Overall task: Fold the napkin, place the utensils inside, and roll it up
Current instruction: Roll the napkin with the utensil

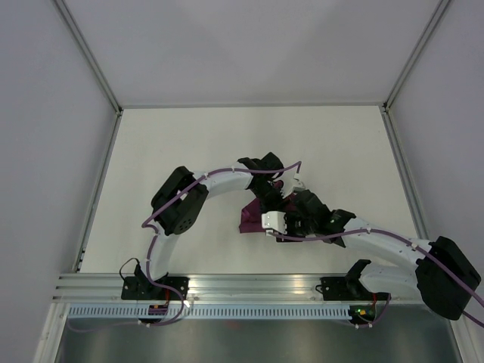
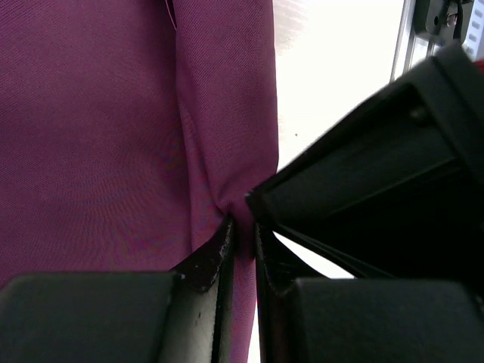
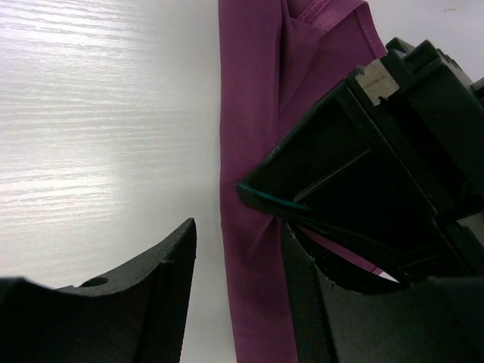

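The napkin [image 1: 249, 218] is lying partly spread out, with a folded ridge along one edge, on the white table [image 1: 189, 144], roughly at its middle, beneath both wrists. The left gripper [image 2: 243, 233] is pinching a gathered ridge of the cloth, its jaws pressing almost together with the fabric puckering between them. The right gripper [image 3: 238, 231] is sitting just beside it with jaws apart, one finger over bare table and the other over cloth, clamping nothing.

Left arm [image 1: 227, 181], right arm [image 1: 389, 240]: white links, black joints, purple cables; left hand [image 2: 242, 238], right hand [image 3: 238, 234] black.
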You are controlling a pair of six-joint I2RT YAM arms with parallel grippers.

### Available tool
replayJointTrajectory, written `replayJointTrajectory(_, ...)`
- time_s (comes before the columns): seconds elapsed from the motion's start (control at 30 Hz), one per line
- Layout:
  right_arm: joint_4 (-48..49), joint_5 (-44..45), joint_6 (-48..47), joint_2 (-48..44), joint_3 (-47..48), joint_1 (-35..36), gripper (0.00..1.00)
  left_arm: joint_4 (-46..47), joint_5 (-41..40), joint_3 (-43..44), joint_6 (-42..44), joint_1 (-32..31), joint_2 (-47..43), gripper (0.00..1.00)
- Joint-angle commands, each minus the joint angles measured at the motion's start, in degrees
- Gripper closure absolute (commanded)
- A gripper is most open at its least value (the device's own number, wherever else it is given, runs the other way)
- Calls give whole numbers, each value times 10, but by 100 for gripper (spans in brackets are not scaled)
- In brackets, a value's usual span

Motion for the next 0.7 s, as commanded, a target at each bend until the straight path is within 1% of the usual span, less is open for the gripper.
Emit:
replayJointTrajectory(0.0, 42, 22, 13, 16, -4, 3, 45, -9, 19, 21, -22, 2, 5, 98)
replayJointTrajectory(0.3, 91, 43, 24, 34, -23, 3, 46, -10, 20, 20, -23, 3, 5, 98)
replayJointTrajectory(0.37, 95, 47, 26, 41, -26, 2, 48, -10, 20, 19, -23, 3, 5, 98)
replayJointTrajectory(0.47, 104, 53, 30, 49, -31, 4, 56, -9, 19, 18, -24, 3, 4, 98)
replayJointTrajectory(0.5, 104, 55, 30, 52, -31, 4, 62, -10, 20, 18, -24, 3, 4, 98)
replayJointTrajectory(0.53, 104, 55, 30, 53, -34, 4, 66, -9, 20, 18, -25, 3, 4, 98)
replayJointTrajectory(0.6, 107, 59, 30, 53, -39, 4, 74, -10, 24, 19, -27, 5, 4, 97)
replayJointTrajectory(0.67, 110, 62, 31, 53, -47, 3, 79, -9, 22, 20, -29, 6, 2, 95)
